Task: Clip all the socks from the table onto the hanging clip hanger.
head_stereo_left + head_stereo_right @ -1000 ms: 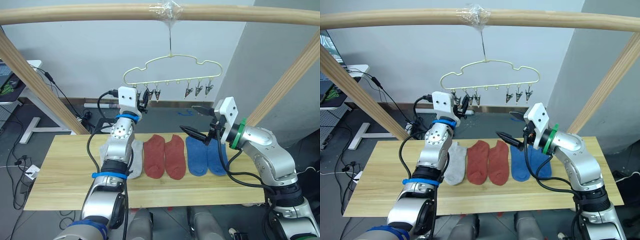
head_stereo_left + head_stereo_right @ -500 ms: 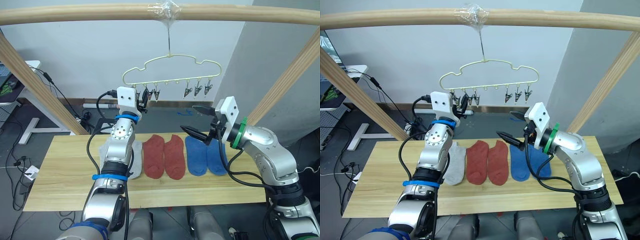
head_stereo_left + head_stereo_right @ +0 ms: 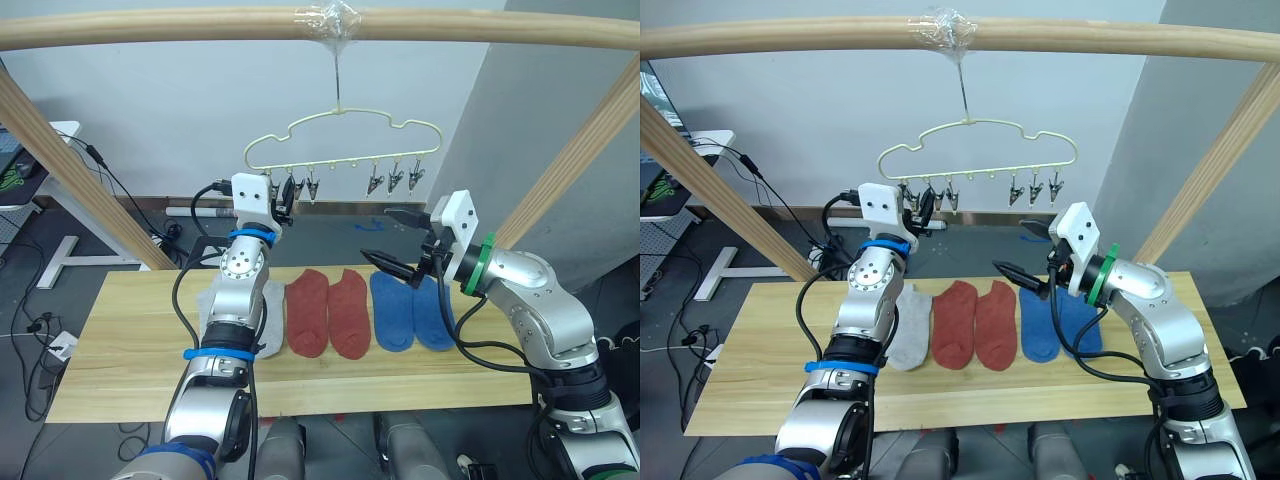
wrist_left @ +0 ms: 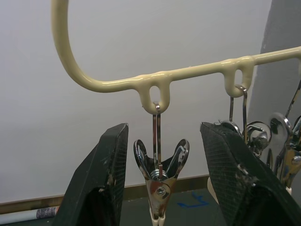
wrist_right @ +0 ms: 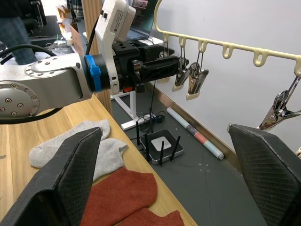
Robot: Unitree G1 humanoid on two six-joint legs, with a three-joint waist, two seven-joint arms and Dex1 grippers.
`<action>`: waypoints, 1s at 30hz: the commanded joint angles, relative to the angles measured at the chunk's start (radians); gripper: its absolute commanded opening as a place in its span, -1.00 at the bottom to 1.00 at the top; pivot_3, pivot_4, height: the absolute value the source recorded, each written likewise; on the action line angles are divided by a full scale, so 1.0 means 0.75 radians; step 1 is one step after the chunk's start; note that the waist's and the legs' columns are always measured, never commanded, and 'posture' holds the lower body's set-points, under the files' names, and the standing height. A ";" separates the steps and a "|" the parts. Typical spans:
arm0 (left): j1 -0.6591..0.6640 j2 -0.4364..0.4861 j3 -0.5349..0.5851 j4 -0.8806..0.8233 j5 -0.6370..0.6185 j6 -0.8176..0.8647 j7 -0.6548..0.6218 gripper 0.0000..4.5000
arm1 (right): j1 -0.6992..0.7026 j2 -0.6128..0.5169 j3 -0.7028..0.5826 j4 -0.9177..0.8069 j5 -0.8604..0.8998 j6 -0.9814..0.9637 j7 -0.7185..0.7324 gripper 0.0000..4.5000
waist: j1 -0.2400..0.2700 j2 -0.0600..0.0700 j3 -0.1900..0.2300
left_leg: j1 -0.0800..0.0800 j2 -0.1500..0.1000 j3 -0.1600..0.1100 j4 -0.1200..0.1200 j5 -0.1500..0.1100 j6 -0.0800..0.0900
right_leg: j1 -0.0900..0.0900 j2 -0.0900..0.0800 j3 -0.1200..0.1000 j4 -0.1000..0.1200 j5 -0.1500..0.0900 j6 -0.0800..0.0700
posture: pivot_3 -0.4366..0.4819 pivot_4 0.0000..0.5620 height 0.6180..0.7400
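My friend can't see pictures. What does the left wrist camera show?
The left end effector, fingers open, sits around a shiny metal clip without touching it. The clip hangs from the pale-yellow clip hanger before a white wall.

Clip hanger (image 4: 188, 71): smooth, glossy pale-yellow coating over wire. Clips (image 4: 160, 175): bright polished metal, reflective, with a wire spring at the pivot. Left end effector (image 4: 162, 179) fingers (image 4: 101, 183): matt black, with a fine cross-hatched texture on the pads. Right end effector (image 5: 164, 174) fingers (image 5: 66, 174): the same matt black textured finish. Socks (image 3: 975, 322): soft knitted cloth, matt, in grey, rust red and blue. Table (image 3: 770, 360): light wood planks with visible grain and a low-sheen surface. Overhead bar (image 3: 790, 38): smooth round light wood.
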 commanded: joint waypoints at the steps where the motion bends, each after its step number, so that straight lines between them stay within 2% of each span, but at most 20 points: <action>1: -0.028 0.005 0.012 -0.032 -0.014 -0.026 -0.012 -0.28 | -0.024 -0.011 -0.029 -0.040 0.030 -0.003 0.007 1.00 | 0.000 0.000 0.000 | 0.000 0.000 0.000 0.000 0.000 0.000 | 0.000 0.000 0.000 0.000 0.000 0.000 | -0.14 -0.15 1.00; 4: -0.028 0.004 0.012 -0.033 -0.014 -0.028 -0.014 -0.68 | -0.022 -0.011 -0.027 -0.040 0.026 -0.004 0.007 1.00 | -0.001 0.000 0.000 | 0.000 0.000 0.000 0.000 0.000 0.000 | 0.000 0.000 0.000 0.000 0.000 0.000 | -0.14 -0.15 1.00; 8: -0.031 0.007 0.015 -0.028 -0.016 -0.032 -0.014 -0.96 | -0.025 -0.011 -0.026 -0.038 0.024 -0.004 0.007 1.00 | -0.001 0.000 0.000 | 0.000 0.000 0.000 0.000 0.000 0.000 | 0.000 0.000 0.000 0.000 0.000 0.000 | -0.14 -0.15 1.00; 16: -0.025 0.020 0.013 -0.034 -0.013 -0.016 -0.030 -0.96 | -0.025 0.002 -0.015 -0.035 0.017 -0.002 -0.006 1.00 | -0.002 0.000 0.000 | 0.000 0.000 0.000 0.000 0.000 0.000 | 0.000 0.000 0.000 0.000 0.000 0.000 | -0.13 -0.17 1.00; 18: -0.016 0.039 0.010 -0.076 -0.019 0.028 -0.057 -0.96 | 0.068 -0.029 0.030 0.010 -0.090 -0.006 -0.059 1.00 | 0.000 0.000 0.000 | 0.000 0.000 0.000 0.000 0.000 0.000 | 0.000 0.000 0.000 0.000 0.000 0.000 | -0.09 -0.17 1.00; 20: -0.008 0.058 0.024 -0.125 -0.057 0.090 -0.099 -0.96 | 0.180 -0.082 0.072 0.130 -0.242 -0.053 -0.130 1.00 | 0.008 -0.001 0.000 | 0.000 0.000 -0.001 0.000 0.000 0.000 | 0.000 0.000 -0.001 0.000 0.000 0.000 | -0.06 -0.17 1.00; 23: 0.013 0.085 0.031 -0.182 -0.088 0.149 -0.142 -0.96 | 0.236 -0.077 0.049 0.292 -0.335 -0.058 -0.252 1.00 | 0.013 0.001 0.001 | -0.002 -0.001 0.000 0.000 0.000 0.000 | -0.001 -0.001 0.000 -0.001 0.000 0.000 | -0.06 -0.17 1.00; 27: 0.062 0.104 0.033 -0.251 -0.099 0.208 -0.168 -0.96 | 0.198 -0.013 0.015 0.519 -0.372 -0.086 -0.345 1.00 | 0.000 0.003 0.002 | -0.002 -0.001 0.001 0.000 0.000 0.000 | -0.003 -0.001 0.001 0.002 0.000 0.000 | -0.04 -0.18 1.00; 30: 0.090 0.106 0.029 -0.285 -0.094 0.229 -0.174 -0.96 | 0.147 0.001 0.025 0.695 -0.410 -0.177 -0.337 1.00 | -0.009 0.003 0.002 | 0.000 0.000 0.000 0.000 0.001 0.000 | -0.002 0.000 0.000 0.003 0.000 0.000 | -0.05 -0.21 1.00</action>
